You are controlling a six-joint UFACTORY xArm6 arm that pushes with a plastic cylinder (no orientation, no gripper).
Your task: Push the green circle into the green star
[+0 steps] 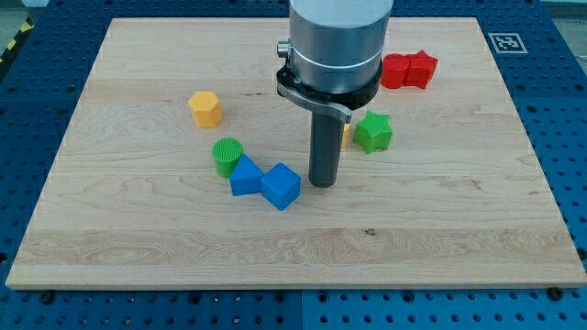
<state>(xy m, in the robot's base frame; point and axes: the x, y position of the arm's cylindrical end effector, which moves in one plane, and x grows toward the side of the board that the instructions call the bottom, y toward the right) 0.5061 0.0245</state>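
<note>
My tip (322,185) stands just right of blue cube (281,186), blue triangle (244,176).

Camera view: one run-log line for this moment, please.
my tip right of blue blocks | green circle untouched, left | green star upper right | not joined

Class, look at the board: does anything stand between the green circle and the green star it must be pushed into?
Yes: my tip and rod stand roughly between the green circle and the green star. A partly hidden yellow block also blocks that line.

One camera looks down steeply from the board's (138,229) near edge.
</note>
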